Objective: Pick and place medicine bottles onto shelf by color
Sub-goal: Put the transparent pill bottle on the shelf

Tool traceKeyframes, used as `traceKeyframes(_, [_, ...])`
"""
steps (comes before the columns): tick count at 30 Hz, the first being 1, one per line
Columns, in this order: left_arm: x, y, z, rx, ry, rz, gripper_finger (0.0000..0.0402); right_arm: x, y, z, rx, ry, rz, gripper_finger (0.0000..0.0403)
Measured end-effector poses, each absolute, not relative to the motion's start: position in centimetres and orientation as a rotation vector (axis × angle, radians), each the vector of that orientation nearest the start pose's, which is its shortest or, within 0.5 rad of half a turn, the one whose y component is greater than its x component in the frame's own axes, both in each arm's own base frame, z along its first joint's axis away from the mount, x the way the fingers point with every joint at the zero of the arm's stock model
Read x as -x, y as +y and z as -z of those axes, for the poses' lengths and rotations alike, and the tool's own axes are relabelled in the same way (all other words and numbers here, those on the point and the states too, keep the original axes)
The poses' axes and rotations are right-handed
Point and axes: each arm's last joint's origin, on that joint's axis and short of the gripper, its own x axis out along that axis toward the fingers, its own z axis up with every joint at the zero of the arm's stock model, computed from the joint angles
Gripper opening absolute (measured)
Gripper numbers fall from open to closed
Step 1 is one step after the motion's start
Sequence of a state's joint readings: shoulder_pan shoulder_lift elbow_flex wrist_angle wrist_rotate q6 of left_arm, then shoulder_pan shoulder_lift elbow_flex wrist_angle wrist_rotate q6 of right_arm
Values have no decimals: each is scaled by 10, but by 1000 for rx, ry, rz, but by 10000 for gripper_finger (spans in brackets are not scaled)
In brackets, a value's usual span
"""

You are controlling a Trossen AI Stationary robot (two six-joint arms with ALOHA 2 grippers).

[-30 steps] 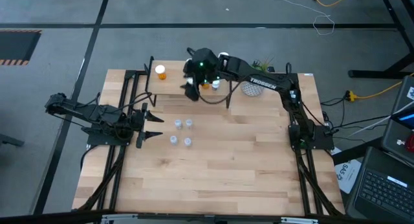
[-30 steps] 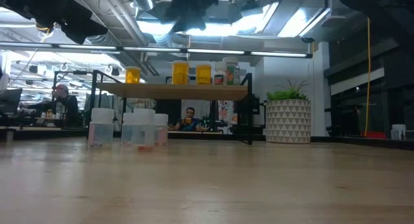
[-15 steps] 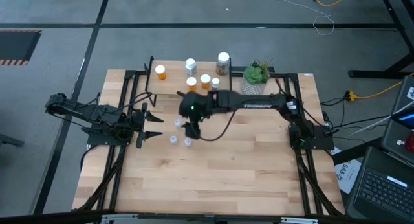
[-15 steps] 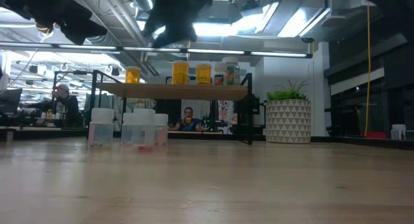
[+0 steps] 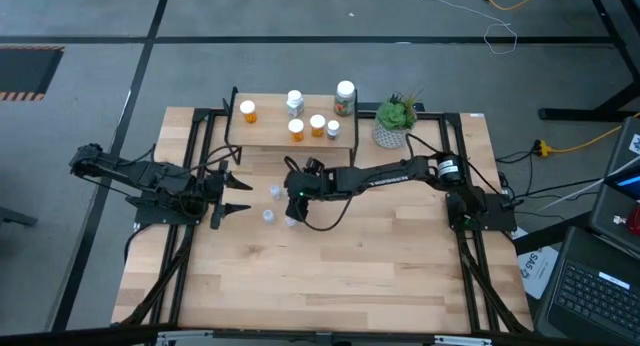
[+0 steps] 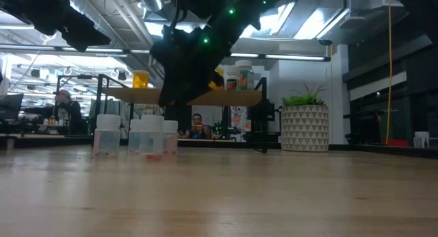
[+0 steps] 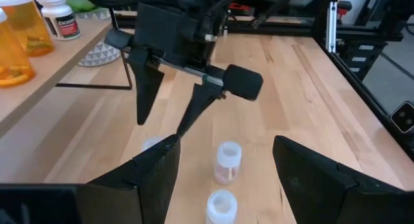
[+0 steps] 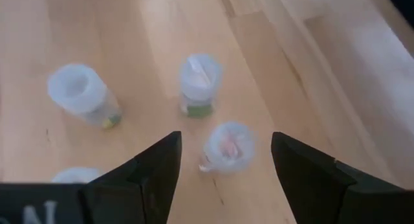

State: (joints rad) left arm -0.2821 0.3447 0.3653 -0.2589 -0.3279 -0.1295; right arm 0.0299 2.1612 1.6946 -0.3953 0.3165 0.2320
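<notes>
Butcher-block planks of pale wood make up the worktop (image 5: 330,276), which sits on a grey floor in the high view; the low view looks across it into a room of ceiling strip lights, ducts and seated people far back. A small low shelf with a light wooden plank top and thin black legs (image 5: 270,136) stands at the upper centre of the high view, and a green plant in a white patterned pot (image 5: 393,118) sits just to its right. Six bottles stand on the shelf: three orange bottles with white caps (image 5: 247,111), two pale-capped bottles (image 5: 295,101) and one larger dark bottle with a white cap (image 5: 345,96). A label on a white bottle in the left wrist view reads "Excedrin". Clear-bluish bottles with pale caps (image 8: 196,85) stand on the worktop below the shelf; the right wrist view shows four, one only partly in frame. The right claw (image 5: 292,208) hangs over this group at the centre of the high view, its fingers (image 7: 143,88) spread apart and holding nothing. The left claw (image 5: 238,194) waits at centre left, fingers apart and empty.
</notes>
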Motion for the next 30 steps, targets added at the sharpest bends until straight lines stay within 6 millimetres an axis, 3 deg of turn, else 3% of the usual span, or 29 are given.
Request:
traceKeyframes(16, [-106,-22,-235,93,225,-46,243,-471,5,-175,-99,780,372,241])
traceKeyframes(19, [-107,-23,-236,106,224,-11,243,-476,10,-197,-100,744,356,241])
traceKeyframes(23, [-107,-23,-237,94,216,-13,243,-471,19,-245,-20,703,309,241])
traceKeyframes(30, [-107,-23,-237,119,213,-16,243,-451,16,-275,242,775,196,241])
